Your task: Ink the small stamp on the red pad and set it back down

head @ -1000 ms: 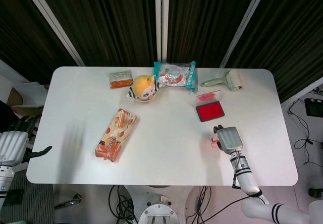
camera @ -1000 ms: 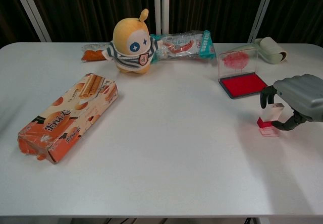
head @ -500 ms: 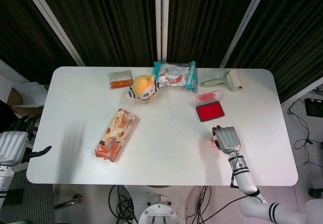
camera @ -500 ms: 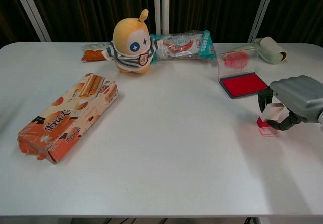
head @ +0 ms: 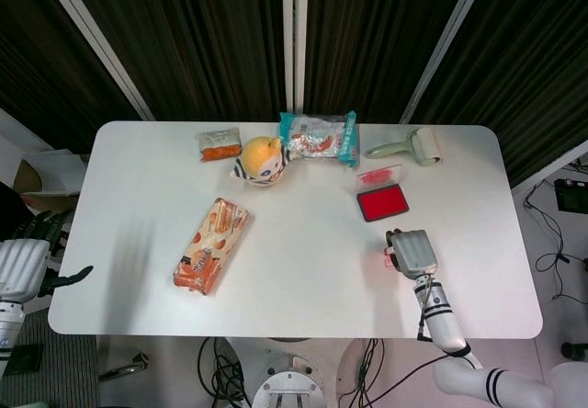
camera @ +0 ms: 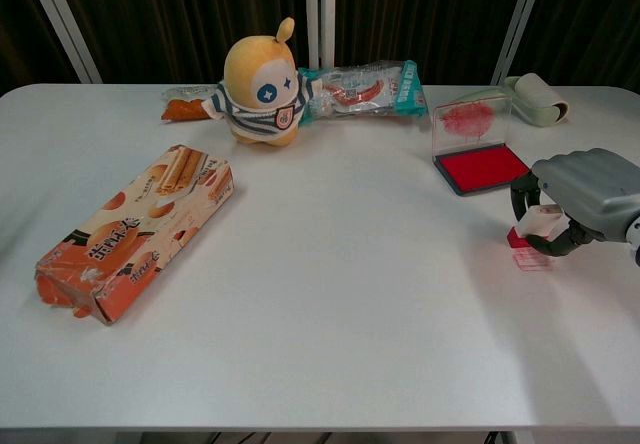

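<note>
We work over a white table (camera: 330, 304), with an orange biscuit box (camera: 135, 229) at its left and a yellow plush toy (camera: 262, 86) and a snack packet (camera: 360, 82) along the far edge. A lint roller (head: 409, 147) lies at the far right corner. Nearer us on the right sits the red pad (camera: 483, 167), its clear lid (camera: 470, 122) standing up behind it.

Our right hand (camera: 580, 199) is just in front of the pad, fingers curled around the small stamp (camera: 532, 234), pinching its pale upper block while the red base sits at or barely off the tabletop; we cannot tell which. Our left hand (head: 23, 263) hangs off the table's left edge, holding nothing, fingers loosely apart.

We judge the stamp light, rigid and smooth-sided, so likely to slip or tip. Holding the upper block on opposite faces, as here, looks right, keeping fingers off the inked base.
</note>
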You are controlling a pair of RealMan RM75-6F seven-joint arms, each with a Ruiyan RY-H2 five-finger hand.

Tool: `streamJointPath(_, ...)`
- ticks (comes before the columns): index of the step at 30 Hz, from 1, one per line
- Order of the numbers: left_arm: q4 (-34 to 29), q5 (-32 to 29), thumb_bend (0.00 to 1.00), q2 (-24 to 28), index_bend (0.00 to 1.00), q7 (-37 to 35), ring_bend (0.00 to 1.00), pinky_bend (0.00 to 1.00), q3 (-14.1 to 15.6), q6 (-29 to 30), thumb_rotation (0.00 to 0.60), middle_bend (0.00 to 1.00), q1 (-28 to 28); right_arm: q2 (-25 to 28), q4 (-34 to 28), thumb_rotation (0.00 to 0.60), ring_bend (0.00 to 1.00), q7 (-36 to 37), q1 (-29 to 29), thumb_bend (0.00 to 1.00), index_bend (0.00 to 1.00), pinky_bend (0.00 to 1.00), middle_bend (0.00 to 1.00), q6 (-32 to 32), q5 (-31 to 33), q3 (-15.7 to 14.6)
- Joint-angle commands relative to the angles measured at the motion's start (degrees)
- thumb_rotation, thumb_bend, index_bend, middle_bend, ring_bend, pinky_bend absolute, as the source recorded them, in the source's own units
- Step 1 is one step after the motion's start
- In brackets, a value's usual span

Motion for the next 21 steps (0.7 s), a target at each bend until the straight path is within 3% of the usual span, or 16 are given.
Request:
streamJointPath(1,0.1,-0.1,0.12,0.0,0.11,0.0,0.12,0.21,0.0,0.0,0.398,0.18,0.0,0.0,0.0,0.6,0.81,0.1,0.0,0.29,0.58,0.97,0.53,0.1,0.0,0.1)
streamJointPath(6,0.2,-0.2,0.12,0.0,0.11,-0.2,0.12,0.21,0.0,-0.1,0.401,0.18,0.1,1.7,-2.3,0.6,0.81,0.6,0.3,0.3,0.59,0.97,0.53,0.9,-0.1,1.2)
streamJointPath(12,0.3,-0.1,0.12,-0.1,0.11,-0.2,0.12,0.21,0.0,-0.1,0.399,0.18,0.0,5.4,-6.3,0.6,0.81,-1.0,3.7,0.31,0.59,0.97,0.53,-1.9,3.4,6.3)
streamJointPath(21,-0.1,-0.4,0.12,0.3,0.11,0.3,0.12,0.21,0.1,0.0,0.399,0.18,0.2,2.6,2.3,0.6,0.81,-3.7,11.9,0.31,0.59,0.97,0.53,-9.8,10.7,11.3)
